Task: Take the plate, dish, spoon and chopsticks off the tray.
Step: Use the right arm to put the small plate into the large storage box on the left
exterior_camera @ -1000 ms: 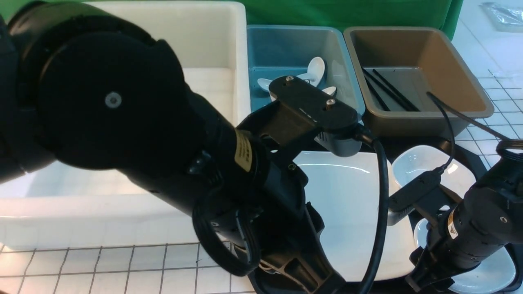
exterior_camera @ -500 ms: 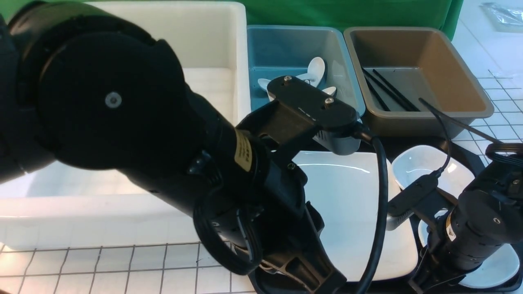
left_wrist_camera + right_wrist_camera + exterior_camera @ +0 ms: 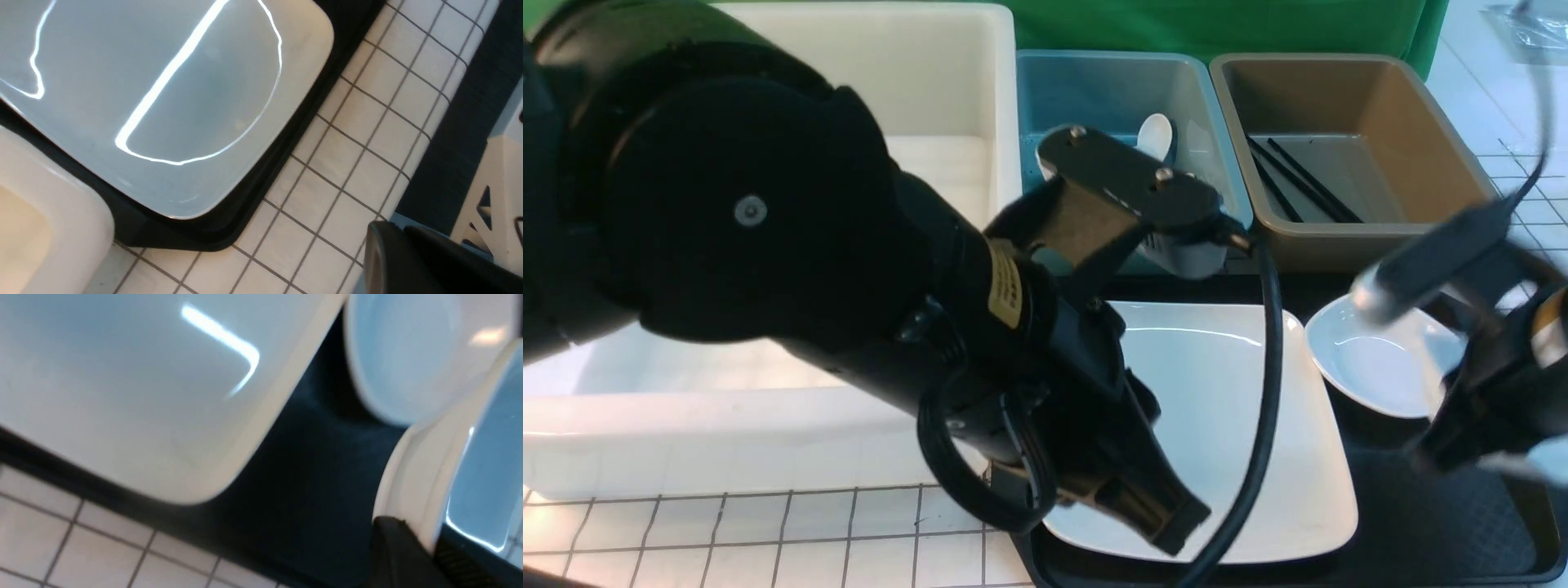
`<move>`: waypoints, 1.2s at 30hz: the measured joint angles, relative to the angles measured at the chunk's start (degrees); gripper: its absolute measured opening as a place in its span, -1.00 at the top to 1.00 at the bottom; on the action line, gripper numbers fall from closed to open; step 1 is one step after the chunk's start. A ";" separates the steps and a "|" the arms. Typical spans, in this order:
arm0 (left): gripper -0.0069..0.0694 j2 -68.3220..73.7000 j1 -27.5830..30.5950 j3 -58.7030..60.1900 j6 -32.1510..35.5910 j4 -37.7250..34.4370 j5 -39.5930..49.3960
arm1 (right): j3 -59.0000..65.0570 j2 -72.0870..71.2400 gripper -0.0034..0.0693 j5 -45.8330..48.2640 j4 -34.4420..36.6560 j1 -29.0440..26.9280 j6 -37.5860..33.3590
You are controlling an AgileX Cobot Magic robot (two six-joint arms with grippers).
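Plate [image 3: 1241, 408]: glossy white, square, rounded corners, on black tray [image 3: 1421, 523] | left gripper [image 3: 1168, 527] pressed together over it | right wrist view alone: right gripper [image 3: 425, 547] clamps dish [image 3: 412, 469] rim

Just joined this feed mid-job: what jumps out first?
The left arm fills the front view's near left, the shut left gripper over the near edge of the big white plate on the black tray. At far right the blurred right gripper pinches the rim of a small dish.

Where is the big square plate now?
In the front view the plate lies at the left end of the black tray, in front of the blue bin, a small dish to its right.
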 joint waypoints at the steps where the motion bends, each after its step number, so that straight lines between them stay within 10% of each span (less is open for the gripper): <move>1: 0.86 0.00 0.09 0.00 -0.28 0.55 -0.28 | -1.51 -0.98 0.72 0.64 0.00 0.00 -0.07; 10: 0.86 -2.09 10.10 -3.41 -0.52 1.42 0.01 | -17.99 -1.72 0.72 1.83 7.58 0.00 -5.53; 17: 0.86 -11.03 28.08 -5.73 0.37 2.07 4.90 | -39.78 11.47 0.72 -0.81 31.79 3.20 -17.15; 27: 0.86 -19.03 51.61 -5.73 0.71 2.32 12.64 | -66.39 39.35 0.72 -0.42 35.32 15.14 -19.32; 36: 0.86 -19.75 56.73 -5.73 2.71 -1.45 14.95 | -73.19 54.80 0.72 -0.72 35.57 19.42 -19.37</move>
